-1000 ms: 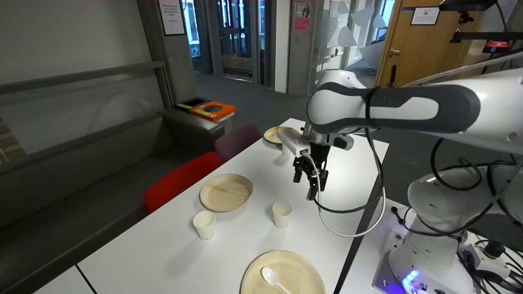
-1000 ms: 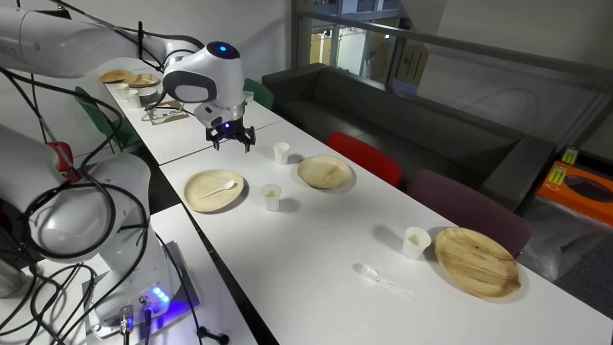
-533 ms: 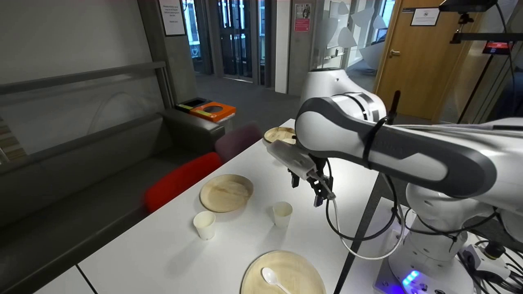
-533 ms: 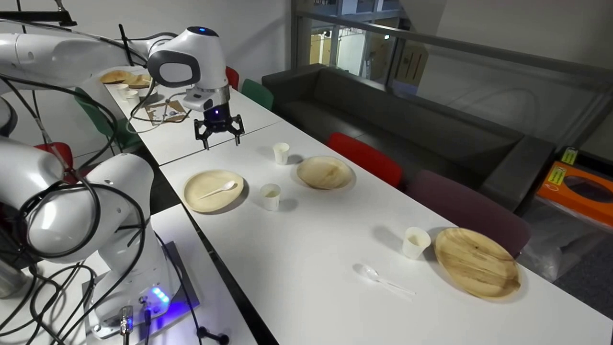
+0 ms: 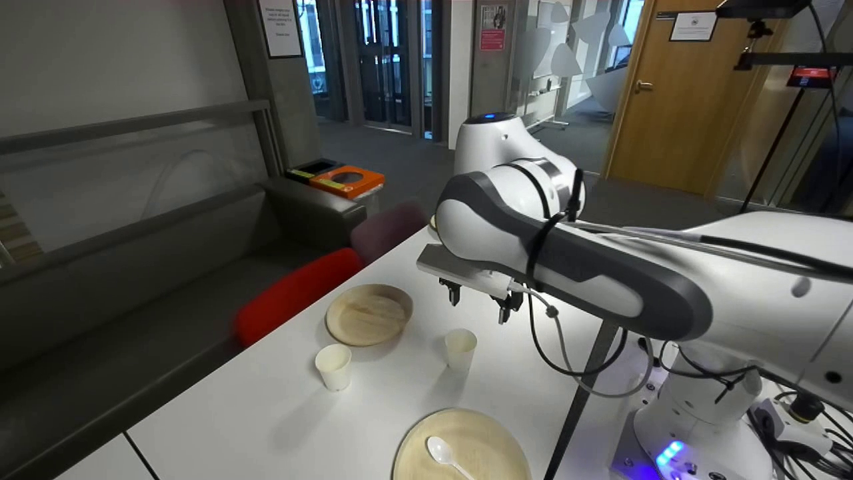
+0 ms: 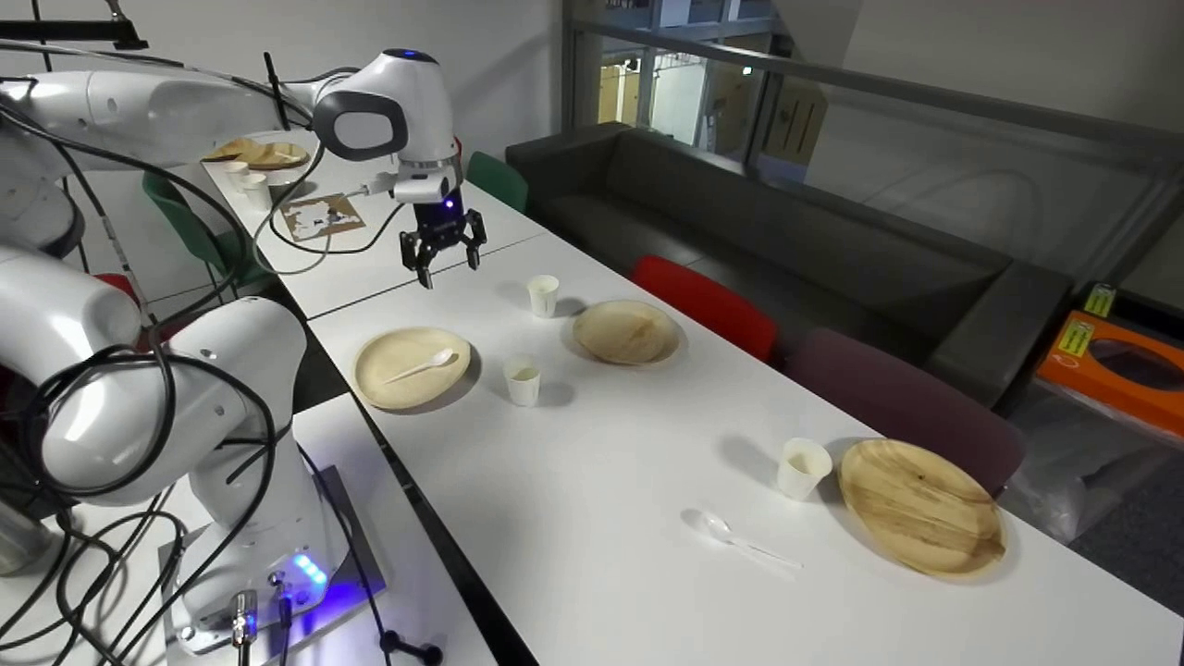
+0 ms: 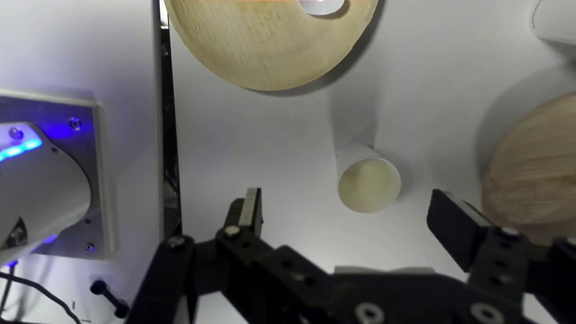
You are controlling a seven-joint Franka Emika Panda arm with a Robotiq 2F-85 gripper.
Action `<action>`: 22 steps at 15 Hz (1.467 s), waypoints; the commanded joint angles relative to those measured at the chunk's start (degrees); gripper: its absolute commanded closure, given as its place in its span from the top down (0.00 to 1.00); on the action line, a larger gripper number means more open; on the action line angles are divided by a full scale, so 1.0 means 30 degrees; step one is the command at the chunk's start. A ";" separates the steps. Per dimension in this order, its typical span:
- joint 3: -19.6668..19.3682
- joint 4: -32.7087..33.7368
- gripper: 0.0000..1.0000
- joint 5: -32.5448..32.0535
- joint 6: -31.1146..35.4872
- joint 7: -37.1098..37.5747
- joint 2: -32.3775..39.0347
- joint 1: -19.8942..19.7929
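My gripper is open and empty above the white table; it shows in both exterior views [image 5: 480,309] [image 6: 450,270] and in the wrist view [image 7: 344,202]. It points down and touches nothing. A pale paper cup [image 7: 369,184] stands upright below, appearing between and beyond the fingertips in the wrist view; it also shows in both exterior views [image 5: 460,350] [image 6: 523,381]. A round wooden plate [image 5: 480,433] [image 6: 398,356] [image 7: 270,58] bears a white spoon [image 5: 440,451] [image 6: 442,357] [image 7: 321,5]. Another wooden plate [image 5: 370,313] [image 6: 627,333] [image 7: 535,166] lies by the red chair.
A second cup [image 5: 333,367] [image 6: 543,296] [image 7: 555,22] stands near that plate. Farther along are another cup [image 6: 803,469], a loose white spoon [image 6: 717,527] and a wooden plate [image 6: 920,507]. A red chair [image 5: 296,293] and a grey sofa [image 6: 786,240] stand beside the table.
The arm has swung and the wrist has turned; in an exterior view the gripper has shifted left and the forearm sits lower. The gripper stays open. Cups, plates and spoons have not moved.
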 commanded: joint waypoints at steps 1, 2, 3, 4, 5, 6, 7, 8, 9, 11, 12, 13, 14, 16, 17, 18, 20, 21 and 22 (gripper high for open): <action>0.1136 0.1275 1.00 0.0678 0.0189 -0.4021 -0.0840 -0.1705; 0.1570 0.1636 1.00 0.0701 -0.0050 -0.4940 -0.1015 -0.2142; 0.1122 0.0848 1.00 0.0783 -0.0410 -0.3544 0.0385 -0.1605; 0.1383 0.0965 1.00 0.0796 -0.0400 -0.3742 0.0378 -0.1845; 0.1467 0.0956 1.00 0.0784 -0.0399 -0.3726 0.0489 -0.1906; 0.1472 0.0955 1.00 0.0781 -0.0398 -0.3714 0.0560 -0.1900; 0.1469 0.0955 1.00 0.0781 -0.0398 -0.3713 0.0574 -0.1892; 0.1469 0.0955 1.00 0.0781 -0.0398 -0.3710 0.0574 -0.1878; 0.1457 0.0235 1.00 0.1290 0.0567 -0.4569 0.0802 -0.1604; 0.1221 -0.0372 1.00 0.2620 0.2135 -0.6116 0.0782 -0.1471; 0.1132 -0.0292 1.00 0.2959 0.2864 -0.7402 0.0627 -0.1730; 0.1160 -0.0064 1.00 0.3006 0.3357 -0.8601 0.0426 -0.2078; 0.1189 0.0380 1.00 0.3039 0.3747 -0.9840 0.0054 -0.2585; 0.1341 0.1623 1.00 0.3008 0.4200 -1.2022 -0.0579 -0.3709; 0.1438 0.2488 1.00 0.2998 0.4141 -1.3003 -0.1016 -0.4387; 0.1545 0.3219 1.00 0.2862 0.3943 -1.3881 -0.1250 -0.4892; 0.1759 0.4717 1.00 0.2402 0.3714 -1.5350 -0.1669 -0.5692; 0.1887 0.5372 1.00 0.2176 0.3645 -1.6003 -0.1870 -0.5961; 0.1873 0.5954 1.00 0.1856 0.3517 -1.6735 -0.2198 -0.6219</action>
